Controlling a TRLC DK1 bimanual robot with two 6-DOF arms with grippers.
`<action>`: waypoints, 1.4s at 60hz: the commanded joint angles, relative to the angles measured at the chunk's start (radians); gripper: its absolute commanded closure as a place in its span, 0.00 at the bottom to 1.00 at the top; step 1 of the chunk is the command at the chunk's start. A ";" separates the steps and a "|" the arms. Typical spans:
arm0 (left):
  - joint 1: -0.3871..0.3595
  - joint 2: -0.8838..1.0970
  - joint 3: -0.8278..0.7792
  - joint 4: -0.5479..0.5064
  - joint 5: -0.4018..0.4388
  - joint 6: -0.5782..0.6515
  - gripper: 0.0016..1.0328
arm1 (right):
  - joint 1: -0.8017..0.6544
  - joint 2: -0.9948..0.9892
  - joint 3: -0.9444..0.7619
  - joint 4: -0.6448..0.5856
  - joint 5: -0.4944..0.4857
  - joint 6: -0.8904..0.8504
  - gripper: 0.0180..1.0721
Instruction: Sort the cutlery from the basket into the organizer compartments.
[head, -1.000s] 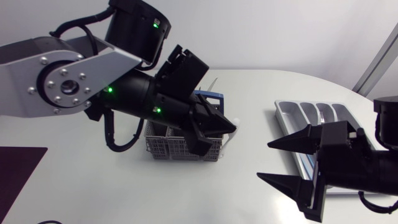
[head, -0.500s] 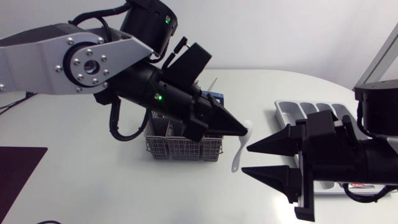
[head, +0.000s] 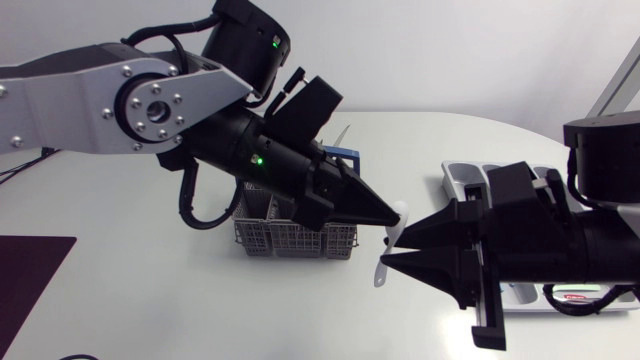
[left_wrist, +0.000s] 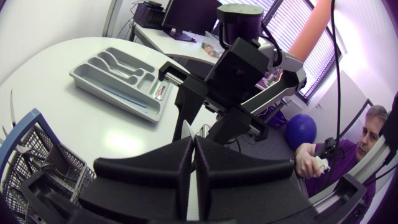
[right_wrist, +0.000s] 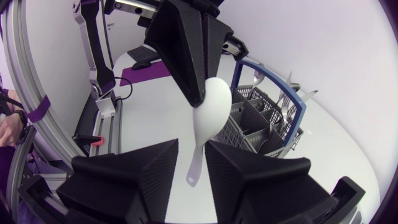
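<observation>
The left claw pinches the white spoon by its bowl, in the air just beside the basket. The right claw is spread around the handle without contact. Risk: if the left claw releases early, the spoon drops.

Left arm: stretched in from the side edge toward the middle, angled downward, left tool pinched tight on the bowl of a white spoon. Right arm: held low and roughly level, right tool pointed at the left tool, fingers parted to either side of the spoon's hanging handle.
</observation>
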 joint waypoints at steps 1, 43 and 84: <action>0.000 0.017 0.024 -0.006 0.018 0.000 0.97 | 0.011 0.011 0.019 0.009 -0.011 0.033 0.82; 0.101 -0.030 0.058 0.040 -0.097 -0.031 0.31 | -0.055 -0.042 -0.021 -0.064 0.020 0.002 0.94; -0.023 -0.056 -0.180 0.148 -0.750 0.434 0.29 | -0.865 -0.119 -0.129 -0.261 0.077 -0.648 0.94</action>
